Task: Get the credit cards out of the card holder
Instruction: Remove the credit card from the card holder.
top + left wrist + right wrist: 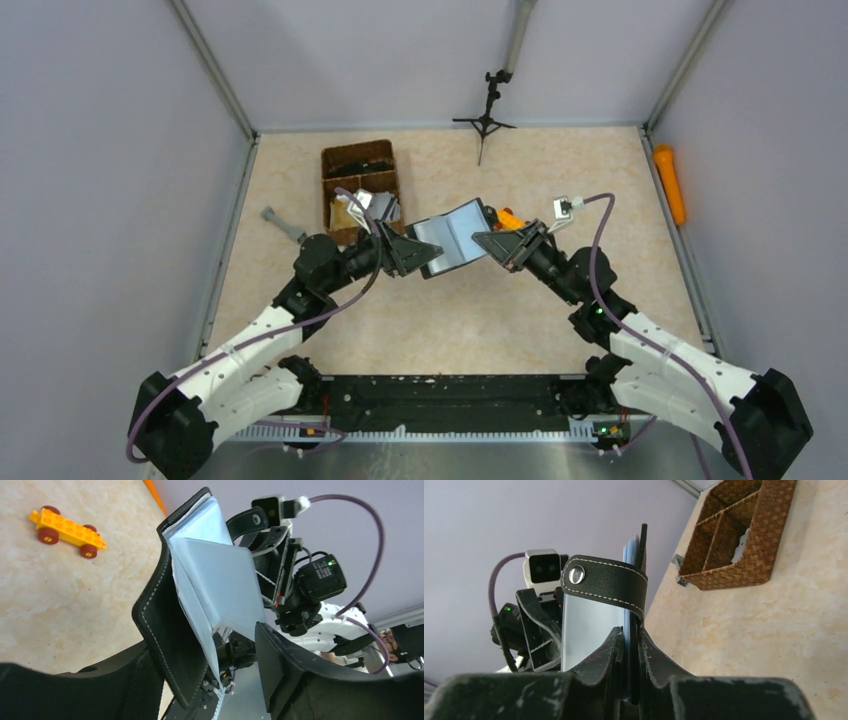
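The black card holder [455, 238] hangs open above the table between my two grippers, its grey-blue inside facing up. My right gripper [497, 245] is shut on its right edge; in the right wrist view the fingers [616, 647] pinch the black cover and a blue card edge [627, 622] below the snap strap [604, 582]. My left gripper [415, 250] is at the holder's left edge. In the left wrist view its jaws [215, 680] stand wide, with the black cover [165, 615] and pale sleeves [220, 585] between them and a gap to the right finger [300, 680].
A brown wicker divided basket [360, 185] stands at the back left, also in the right wrist view [739, 540]. A yellow toy car [67, 530] lies on the table. A grey tool [283, 225], a small tripod [485, 115] and an orange cylinder [670, 183] are around.
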### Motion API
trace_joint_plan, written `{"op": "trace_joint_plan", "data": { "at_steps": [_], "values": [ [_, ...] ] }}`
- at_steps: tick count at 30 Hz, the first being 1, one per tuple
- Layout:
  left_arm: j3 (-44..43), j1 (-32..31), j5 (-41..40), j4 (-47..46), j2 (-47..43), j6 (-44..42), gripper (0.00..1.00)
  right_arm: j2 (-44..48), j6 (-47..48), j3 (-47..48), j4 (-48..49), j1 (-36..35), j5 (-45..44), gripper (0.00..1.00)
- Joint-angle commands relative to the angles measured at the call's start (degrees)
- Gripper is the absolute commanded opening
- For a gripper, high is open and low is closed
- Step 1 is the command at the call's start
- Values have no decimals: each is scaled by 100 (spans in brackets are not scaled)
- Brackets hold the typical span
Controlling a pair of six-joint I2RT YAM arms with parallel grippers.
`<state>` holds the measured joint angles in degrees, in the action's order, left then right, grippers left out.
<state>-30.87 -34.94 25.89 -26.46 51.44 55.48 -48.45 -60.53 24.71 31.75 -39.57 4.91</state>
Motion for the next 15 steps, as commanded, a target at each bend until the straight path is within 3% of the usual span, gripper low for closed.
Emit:
{"op": "trace_joint_plan", "data": {
  "at_steps": [1,7,11,15],
  "values": [
    [-277,-21,67,249,245,-275,71,115,699,300,-155,7,177,0],
    [-366,-22,116,178,477,-305,80,68,968,344,-286,-147,92,0],
    [-329,-14,60,163,373,-372,97,94,1207,406,-639,-196,-291,0],
    [-181,-21,-63,66,175,-430,99,67,1316,429,-822,-200,-464,0]
  ]
}}
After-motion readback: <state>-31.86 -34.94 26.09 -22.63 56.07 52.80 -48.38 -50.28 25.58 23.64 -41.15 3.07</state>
